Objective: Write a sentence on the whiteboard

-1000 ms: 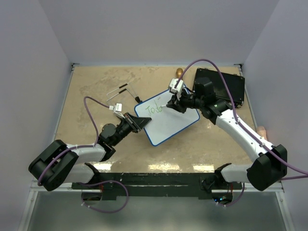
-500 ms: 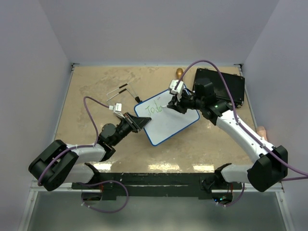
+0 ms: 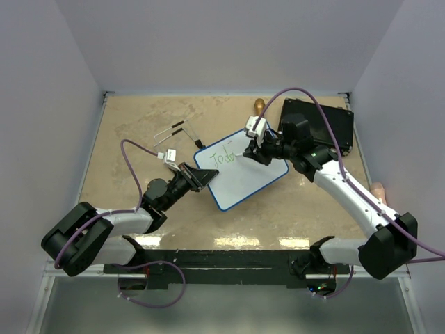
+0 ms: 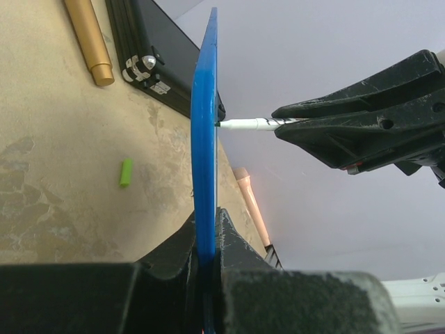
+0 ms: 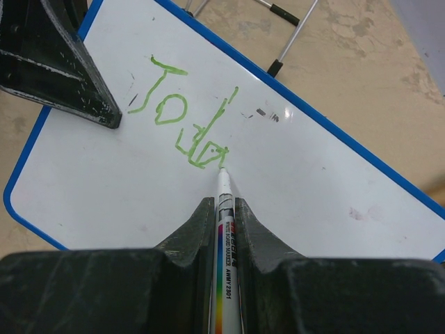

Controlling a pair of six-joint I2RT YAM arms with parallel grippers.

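Blue-rimmed and white-faced, the whiteboard (image 3: 243,177) sits near the middle of a mottled tan counter (image 3: 132,125), turned cornerwise to the counter's edges. The left pincer (image 3: 201,177) is closed on the board's left end, one black finger on the writing face and the other underneath. From the left wrist view the rim shows edge-on as a thin blue line running up out of the clamped fingers. The right pincer (image 3: 250,152) reaches over the board's right short edge with its two fingers drawn in tight around a white marker (image 5: 224,209) that has a rainbow stripe on its label. The marker's tip touches the board face. Green handwriting (image 5: 182,115) reading roughly "Toda" runs along the far part of the board, and the tip rests at the lower right of the last letter. A few faint grey smudges mark the white surface just beyond the writing. Past the board's far right corner lies a black rectangular case (image 3: 332,125), partly covered by the right arm. A gold cylinder (image 3: 259,106) lies just left of that case, beyond the board's far edge. Two thin metal rods with black tips (image 3: 172,132) lie on the counter off the board's far left side. A small green stub (image 4: 126,172) lies on the counter near the board, seen only from the left wrist.
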